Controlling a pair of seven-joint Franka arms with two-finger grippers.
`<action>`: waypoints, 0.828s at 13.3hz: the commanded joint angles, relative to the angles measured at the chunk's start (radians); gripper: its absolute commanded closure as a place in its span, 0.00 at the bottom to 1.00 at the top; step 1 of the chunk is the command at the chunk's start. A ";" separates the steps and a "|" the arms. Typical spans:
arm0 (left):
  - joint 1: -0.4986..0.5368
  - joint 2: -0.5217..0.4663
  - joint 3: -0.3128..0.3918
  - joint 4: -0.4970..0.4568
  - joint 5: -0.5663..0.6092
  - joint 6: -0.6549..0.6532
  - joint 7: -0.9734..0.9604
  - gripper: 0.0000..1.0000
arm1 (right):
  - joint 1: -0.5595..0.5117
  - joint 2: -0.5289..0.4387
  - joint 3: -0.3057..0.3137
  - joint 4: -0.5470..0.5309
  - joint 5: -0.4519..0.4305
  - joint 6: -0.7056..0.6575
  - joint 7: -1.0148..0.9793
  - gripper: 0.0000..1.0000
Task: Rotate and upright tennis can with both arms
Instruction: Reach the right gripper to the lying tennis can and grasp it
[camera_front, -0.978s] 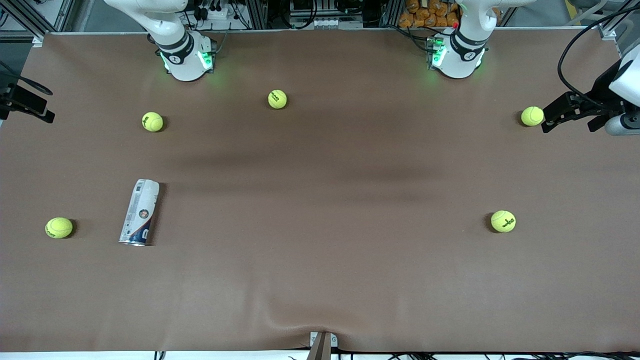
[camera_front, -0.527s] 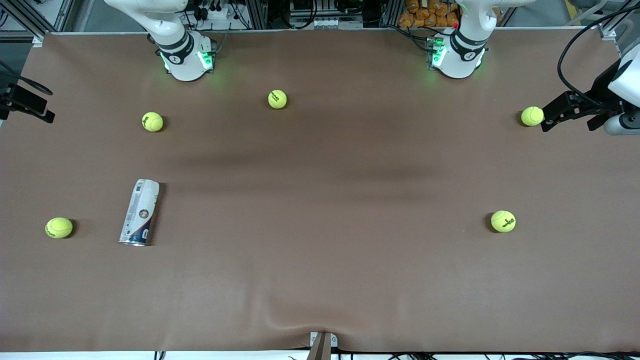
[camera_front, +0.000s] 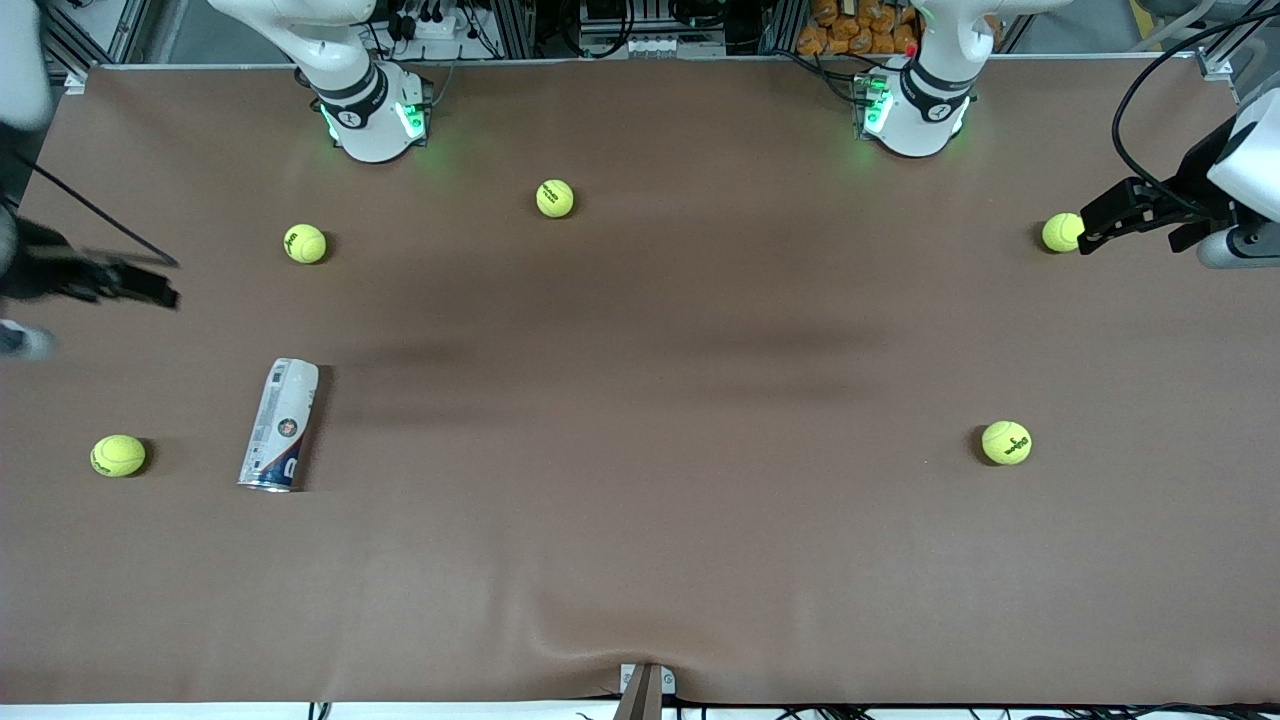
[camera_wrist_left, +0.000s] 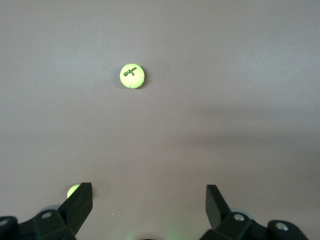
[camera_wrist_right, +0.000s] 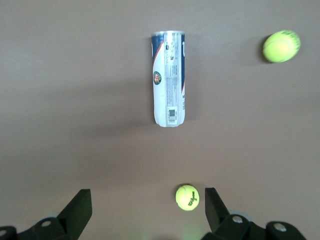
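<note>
right pincer (camera_front: 150, 290): wide, empty, has swung in over counter (camera_front: 640, 560) edge, heading toward can
left pincer (camera_front: 1095, 220): wide, empty, barely shifted, by tennis ball (camera_front: 1062, 232)
tennis can (camera_front: 280, 425): unmoved, lying flat, approach just starting

- Left gripper (camera_wrist_left: 148, 200): fingers spread wide, holding nothing.
- Wilson tennis ball (camera_wrist_left: 132, 76): ahead of the gripper, on the brown table (camera_wrist_left: 240, 100).
- Second tennis ball (camera_wrist_left: 73, 191): partly hidden by one finger (camera_wrist_left: 80, 202).

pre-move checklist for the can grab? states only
1. tennis can lying on its side, not yet upright: ok to start.
2. right gripper open, empty, up over the table near the can: ok.
3. left gripper open, empty, by the tennis ball at the left arm's end: ok.
4. Neither gripper touching the can: ok.
5. Nearest ball lies apart from the can: ok.
</note>
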 joint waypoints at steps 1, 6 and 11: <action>-0.002 0.010 0.005 0.025 0.025 -0.014 -0.003 0.00 | 0.003 0.158 0.007 0.016 -0.030 0.097 -0.011 0.00; -0.002 0.009 -0.001 0.025 0.055 -0.014 -0.001 0.00 | 0.005 0.365 0.007 0.010 -0.055 0.250 -0.016 0.00; -0.002 0.009 -0.004 0.027 0.053 -0.014 -0.012 0.00 | -0.007 0.504 0.007 0.010 -0.059 0.352 -0.018 0.00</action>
